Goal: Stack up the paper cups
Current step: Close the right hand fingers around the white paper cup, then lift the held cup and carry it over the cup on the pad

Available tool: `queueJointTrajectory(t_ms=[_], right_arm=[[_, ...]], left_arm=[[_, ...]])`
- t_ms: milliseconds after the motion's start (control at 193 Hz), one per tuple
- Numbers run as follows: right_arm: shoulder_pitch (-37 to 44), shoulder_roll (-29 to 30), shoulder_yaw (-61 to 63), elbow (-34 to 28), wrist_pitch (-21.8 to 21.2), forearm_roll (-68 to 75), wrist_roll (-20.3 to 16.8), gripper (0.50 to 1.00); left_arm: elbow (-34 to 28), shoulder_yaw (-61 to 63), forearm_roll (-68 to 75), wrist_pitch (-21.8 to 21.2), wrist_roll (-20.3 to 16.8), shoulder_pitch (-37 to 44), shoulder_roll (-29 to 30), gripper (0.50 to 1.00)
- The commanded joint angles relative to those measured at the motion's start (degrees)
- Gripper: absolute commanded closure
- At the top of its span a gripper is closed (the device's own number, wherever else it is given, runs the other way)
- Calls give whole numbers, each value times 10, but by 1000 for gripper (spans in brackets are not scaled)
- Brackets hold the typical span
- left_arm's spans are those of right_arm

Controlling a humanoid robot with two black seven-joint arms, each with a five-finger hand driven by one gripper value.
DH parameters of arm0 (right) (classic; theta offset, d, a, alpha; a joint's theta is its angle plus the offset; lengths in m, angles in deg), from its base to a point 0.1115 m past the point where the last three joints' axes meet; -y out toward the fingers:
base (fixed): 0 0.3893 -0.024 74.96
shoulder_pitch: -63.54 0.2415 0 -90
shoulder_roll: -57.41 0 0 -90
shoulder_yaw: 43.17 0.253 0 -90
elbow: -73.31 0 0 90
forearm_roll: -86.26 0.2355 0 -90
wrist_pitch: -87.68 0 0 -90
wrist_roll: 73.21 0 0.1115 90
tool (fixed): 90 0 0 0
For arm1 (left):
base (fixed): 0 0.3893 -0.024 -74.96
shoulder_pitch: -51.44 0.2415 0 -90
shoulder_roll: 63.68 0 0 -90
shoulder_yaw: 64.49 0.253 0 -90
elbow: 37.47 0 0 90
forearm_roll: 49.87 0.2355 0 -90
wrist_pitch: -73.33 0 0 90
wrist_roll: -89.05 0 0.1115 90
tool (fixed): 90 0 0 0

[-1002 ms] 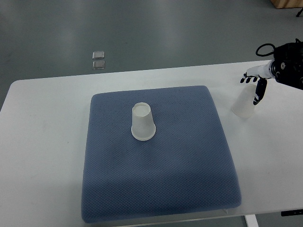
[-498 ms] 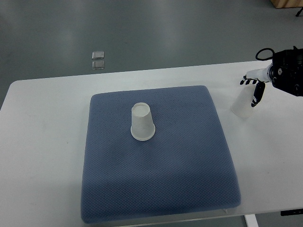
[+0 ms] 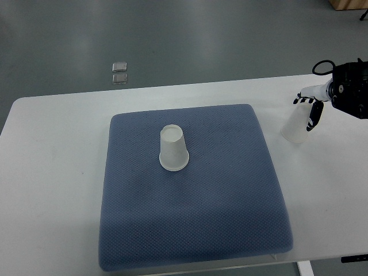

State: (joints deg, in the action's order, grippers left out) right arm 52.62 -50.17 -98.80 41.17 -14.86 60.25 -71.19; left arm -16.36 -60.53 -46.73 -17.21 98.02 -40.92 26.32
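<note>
One translucent white paper cup (image 3: 173, 149) stands upside down on the blue cushion (image 3: 195, 201), left of its middle. A second upside-down paper cup (image 3: 295, 127) stands on the white table just past the cushion's right edge. My right hand (image 3: 307, 109) comes in from the right edge, its dark-tipped fingers (image 3: 301, 99) and thumb closed around that cup's upper part. The cup's rim still rests on the table. The left arm does not show.
The white table (image 3: 52, 172) carries the large blue cushion, with bare tabletop on the left and right of it. Two small clear objects (image 3: 119, 72) lie on the grey floor beyond the table's far edge.
My right hand and wrist have barely moved at the cup's top. Both cups stand where they stood.
</note>
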Motion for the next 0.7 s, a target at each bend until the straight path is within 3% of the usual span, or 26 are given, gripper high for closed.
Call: queueJointTrajectory(t_ms=[0,457,644,696], right_arm=[[-1,2,0,1,0,0,0,603],[-15,7,10,15,1,0,0,689],[-17,7,12,19,1,-1,1,799],[-17,7,12,19,1,-1,1,871]], left_arm=[[0,1,0,0,0,0,0,500],[1,0,0,0,0,0,0,500],[0,0,-1,0,0,0,0,500],[1,0,-1,0,0,0,0,500]])
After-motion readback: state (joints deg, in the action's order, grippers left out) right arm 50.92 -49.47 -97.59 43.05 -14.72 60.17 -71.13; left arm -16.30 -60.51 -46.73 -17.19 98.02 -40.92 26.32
